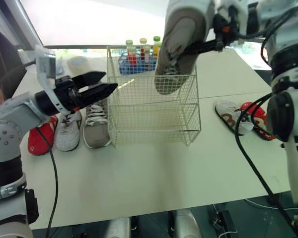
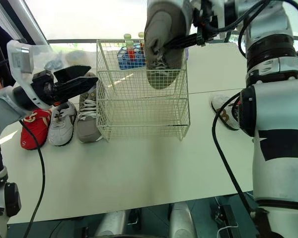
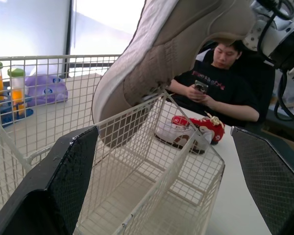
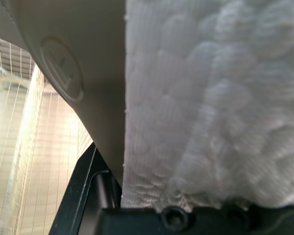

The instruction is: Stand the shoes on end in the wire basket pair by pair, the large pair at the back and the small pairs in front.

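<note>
Left eye view, upper right: the right gripper (image 1: 196, 48) is clamped on the collar of the large grey shoe (image 1: 181, 27), which hangs toe down with its laces toward the camera. The toe dips just inside the top of the basket (image 1: 149, 116) at its back right corner, and the heel is high above the rim. At mid left the left gripper (image 1: 108, 82) hangs with fingers spread, grasping nothing, just beside the basket's left wall and above a second grey shoe (image 1: 95, 124). That shoe lies flat on the table (image 1: 154, 173) just beside the basket. A white shoe (image 1: 68, 131) and a red shoe (image 1: 39, 139) lie in a row further left. At right centre a white-and-brown shoe (image 1: 231, 116) and a second red shoe (image 1: 253, 116) lie together, apart from the basket. Behind the basket, upper centre, a blue crate (image 1: 126, 64) holds capped bottles (image 1: 143, 47) standing upright. Left wrist view, upper right: a person (image 3: 220, 83) sits beyond the table holding a phone (image 3: 201, 87)
</note>
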Robot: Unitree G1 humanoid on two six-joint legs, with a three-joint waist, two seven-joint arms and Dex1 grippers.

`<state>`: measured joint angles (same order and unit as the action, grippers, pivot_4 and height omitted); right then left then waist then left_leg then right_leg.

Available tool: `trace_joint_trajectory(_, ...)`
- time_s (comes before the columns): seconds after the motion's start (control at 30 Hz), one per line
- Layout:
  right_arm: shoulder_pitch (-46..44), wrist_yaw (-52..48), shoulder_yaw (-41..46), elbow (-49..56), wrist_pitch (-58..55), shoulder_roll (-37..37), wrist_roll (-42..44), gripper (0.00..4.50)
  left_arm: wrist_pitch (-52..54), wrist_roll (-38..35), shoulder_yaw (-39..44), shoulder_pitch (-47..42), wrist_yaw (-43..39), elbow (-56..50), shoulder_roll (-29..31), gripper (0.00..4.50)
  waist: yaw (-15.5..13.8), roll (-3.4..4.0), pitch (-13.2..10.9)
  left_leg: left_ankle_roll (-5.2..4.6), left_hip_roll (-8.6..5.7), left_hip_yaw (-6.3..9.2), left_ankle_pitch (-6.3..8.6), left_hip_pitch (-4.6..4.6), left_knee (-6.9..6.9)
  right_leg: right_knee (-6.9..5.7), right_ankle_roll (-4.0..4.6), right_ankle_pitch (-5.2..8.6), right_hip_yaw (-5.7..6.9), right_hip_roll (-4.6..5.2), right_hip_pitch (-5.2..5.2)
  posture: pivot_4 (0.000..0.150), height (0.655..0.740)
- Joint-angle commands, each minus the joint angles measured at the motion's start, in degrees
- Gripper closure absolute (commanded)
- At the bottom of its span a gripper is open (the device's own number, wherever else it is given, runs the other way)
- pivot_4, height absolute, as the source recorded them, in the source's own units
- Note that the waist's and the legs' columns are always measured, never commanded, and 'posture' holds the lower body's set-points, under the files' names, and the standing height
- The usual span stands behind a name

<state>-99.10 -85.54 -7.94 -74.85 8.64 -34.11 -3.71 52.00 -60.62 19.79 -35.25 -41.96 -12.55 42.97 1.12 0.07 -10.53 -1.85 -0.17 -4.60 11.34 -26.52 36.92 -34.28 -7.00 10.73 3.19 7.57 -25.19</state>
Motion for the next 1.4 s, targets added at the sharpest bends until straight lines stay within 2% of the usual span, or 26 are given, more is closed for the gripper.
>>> trace_joint_trajectory(0.03, 0.50, 3.56, 0.50, -0.63, -1.15, -0.22, -1.90, 2.66, -1.18, -0.55, 1.18, 0.46, 0.77, -2.38, -0.19, 0.04, 0.00, 0.00, 0.00, 0.00, 0.00, 0.00, 0.00, 0.01, 0.00, 0.00, 0.00, 0.00, 0.00, 0.00, 0.01, 0.150, 0.7347)
trace_joint_trajectory(0.13, 1.84, 4.42, 0.98, -0.90, -1.80, 0.16, -2.35, 2.66, -1.31, -0.56, 1.23, 0.83, 1.27, -2.92, -0.46, 0.04, -0.16, 0.00, 0.00, 0.01, -0.01, 0.01, -0.01, 0.01, 0.02, -0.01, 0.00, 0.00, 0.00, 0.00, 0.04, 0.150, 0.7347)
trace_joint_trajectory(0.3, 3.23, 3.84, 1.65, -0.44, -1.90, 0.70, -2.41, 0.27, -1.36, -0.50, 0.87, 0.64, 1.72, -2.98, -0.80, 0.00, -0.06, -0.02, 0.01, 0.02, -0.03, 0.01, -0.02, 0.04, 0.05, -0.01, 0.00, 0.00, 0.01, -0.01, 0.10, 0.150, 0.7347)
trace_joint_trajectory(0.33, 3.34, 3.74, 1.78, -0.29, -1.82, 0.66, -2.40, 0.04, -1.39, -0.38, 0.68, 0.58, 1.64, -2.95, -0.82, 0.00, 0.02, -0.01, 0.01, 0.02, -0.03, 0.01, -0.02, 0.04, 0.05, -0.01, 0.00, 0.00, 0.01, -0.01, 0.10, 0.150, 0.7347)
trace_joint_trajectory(0.77, 0.93, 6.91, 2.74, 2.49, 3.43, -6.58, -3.12, 0.04, -1.06, 0.16, 0.21, -0.73, 1.08, -1.94, 0.25, 0.00, 0.12, 0.01, 0.00, 0.05, -0.04, 0.03, -0.06, 0.03, 0.03, -0.03, -0.01, 0.00, 0.00, -0.14, 0.06, 0.150, 0.7347)
trace_joint_trajectory(1.03, 4.26, 4.17, 4.99, 9.21, 4.45, -13.79, -0.56, 0.04, -2.66, 5.99, 1.30, -2.06, -0.08, 4.35, 6.42, 0.00, 0.09, 0.02, -0.01, 0.07, -0.01, -0.01, -0.05, 0.03, 0.00, -0.04, 0.00, 0.00, 0.00, -0.18, 0.01, 0.150, 0.7347)
trace_joint_trajectory(1.1, 7.86, 1.25, 7.20, 16.20, 1.49, -14.54, 3.34, 0.04, -4.57, 10.81, -0.12, -4.29, 1.56, 8.73, 8.14, 0.00, 0.14, 0.01, 0.00, 0.06, 0.00, -0.01, -0.03, 0.05, 0.00, -0.03, 0.00, 0.00, 0.00, -0.18, 0.02, 0.150, 0.7347)
trace_joint_trajectory(1.17, 13.64, -1.08, 9.36, 27.85, -5.15, -14.49, 8.59, 0.04, -5.99, 15.83, -1.97, -7.52, 4.04, 14.48, 8.89, 0.00, 0.04, -0.01, 0.01, 0.01, 0.01, -0.01, -0.01, 0.07, 0.03, -0.06, -0.01, -0.01, 0.02, -0.19, 0.06, 0.150, 0.7347)
trace_joint_trajectory(1.2, 18.28, -1.12, 10.44, 37.11, -10.30, -14.21, 12.13, 0.04, -6.64, 18.71, -3.47, -9.90, 5.40, 18.36, 8.86, 0.00, 0.02, 0.01, -0.01, 0.01, 0.04, -0.02, -0.02, 0.09, 0.05, -0.09, -0.01, -0.01, 0.03, -0.19, 0.08, 0.150, 0.7347)
trace_joint_trajectory(1.3, 30.16, 2.91, 13.19, 61.23, -24.12, -12.91, 21.22, 0.04, -7.83, 25.42, -8.08, -16.82, 7.18, 29.33, 7.65, 0.00, -0.50, -0.02, 0.02, -0.04, 0.06, 0.02, -0.07, 0.10, 0.08, -0.24, -0.01, -0.03, 0.09, -0.20, 0.10, 0.150, 0.7347)
trace_joint_trajectory(1.4, 37.27, 9.27, 15.53, 77.20, -34.86, -11.23, 28.49, 0.04, -9.97, 31.32, -12.11, -22.61, 6.56, 39.20, 5.62, 0.00, -0.80, -0.02, 0.02, -0.09, 0.03, -0.01, -0.09, 0.08, 0.18, -0.73, -0.03, -0.02, 0.09, -0.08, -0.10, 0.150, 0.7347)
